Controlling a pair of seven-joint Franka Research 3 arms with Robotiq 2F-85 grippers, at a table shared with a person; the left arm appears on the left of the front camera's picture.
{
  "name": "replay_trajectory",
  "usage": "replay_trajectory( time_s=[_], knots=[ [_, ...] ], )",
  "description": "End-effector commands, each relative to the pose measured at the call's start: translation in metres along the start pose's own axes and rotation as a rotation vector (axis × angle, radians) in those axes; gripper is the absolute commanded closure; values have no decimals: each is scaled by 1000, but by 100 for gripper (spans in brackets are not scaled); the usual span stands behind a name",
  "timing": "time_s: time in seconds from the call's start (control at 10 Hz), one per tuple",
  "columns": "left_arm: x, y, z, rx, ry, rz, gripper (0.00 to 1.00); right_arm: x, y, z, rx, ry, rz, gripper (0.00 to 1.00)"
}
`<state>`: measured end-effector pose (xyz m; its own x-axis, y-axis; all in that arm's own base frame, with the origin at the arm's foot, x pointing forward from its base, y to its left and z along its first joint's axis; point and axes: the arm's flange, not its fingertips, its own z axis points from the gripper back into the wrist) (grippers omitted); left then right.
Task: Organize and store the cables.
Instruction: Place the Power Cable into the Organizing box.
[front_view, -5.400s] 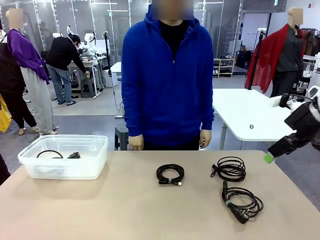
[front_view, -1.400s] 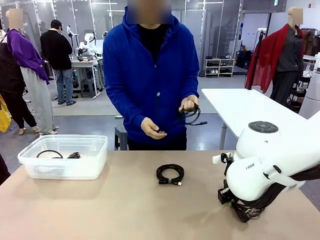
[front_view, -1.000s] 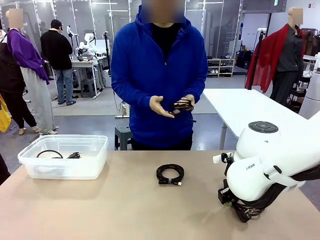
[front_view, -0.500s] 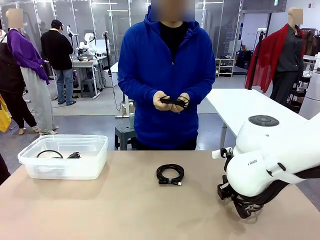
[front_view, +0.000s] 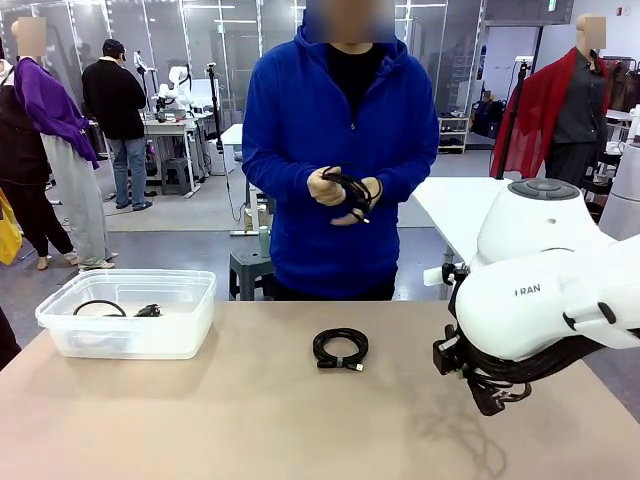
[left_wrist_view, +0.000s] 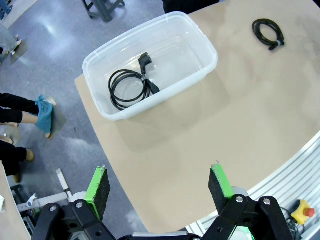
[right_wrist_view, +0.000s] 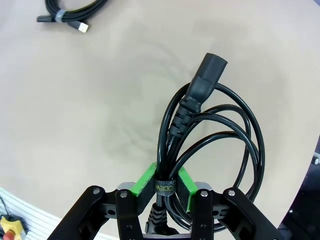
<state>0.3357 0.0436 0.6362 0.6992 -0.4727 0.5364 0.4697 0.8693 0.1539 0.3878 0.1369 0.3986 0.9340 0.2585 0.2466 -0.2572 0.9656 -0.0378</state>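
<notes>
Three coils outside bin (front_view: 130, 340), front view: thin coil (front_view: 340, 348) mid-table (front_view: 200, 420), second coil (front_view: 354, 192) in person's hands (front_view: 325, 187); bin at far left corner.
Left wrist: left gripper (left_wrist_view: 159, 186) jaws wide, empty; stored cable (left_wrist_view: 131, 87) in bin.
Right wrist: right gripper (right_wrist_view: 164, 186) clamped on power cable (right_wrist_view: 199, 90) at tie. I judge it heavy, springy; tie is surest hold.

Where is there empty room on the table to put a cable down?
The widest bare table lies between the clear bin and the small coil, and along the near edge. The bin has room beside its lone cable. It is crowded on the right, where the right gripper holds a thick cable over the table.
</notes>
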Motion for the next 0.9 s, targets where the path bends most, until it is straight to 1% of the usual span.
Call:
replay_trajectory(
  time_s=[0.0,0.1,0.4,0.5,0.6,0.7,0.8],
  knots=[
    [-1,0,0,-1,-1,-7,0,12,28,17,-3,24,-60,93],
    [-1,0,0,-1,-1,-7,0,21,45,21,20,50,-87,93],
    [-1,0,0,-1,-1,-7,0,52,110,24,-7,111,-116,93],
    [-1,0,0,-1,-1,-7,0,57,127,21,14,132,-110,93],
    [-1,0,0,-1,-1,-7,0,60,144,14,9,149,-115,93],
    [-1,0,0,-1,-1,-7,0,62,159,8,-16,150,-134,93],
    [-1,0,0,-1,-1,-7,0,64,172,2,-8,148,-181,93]
  ],
)
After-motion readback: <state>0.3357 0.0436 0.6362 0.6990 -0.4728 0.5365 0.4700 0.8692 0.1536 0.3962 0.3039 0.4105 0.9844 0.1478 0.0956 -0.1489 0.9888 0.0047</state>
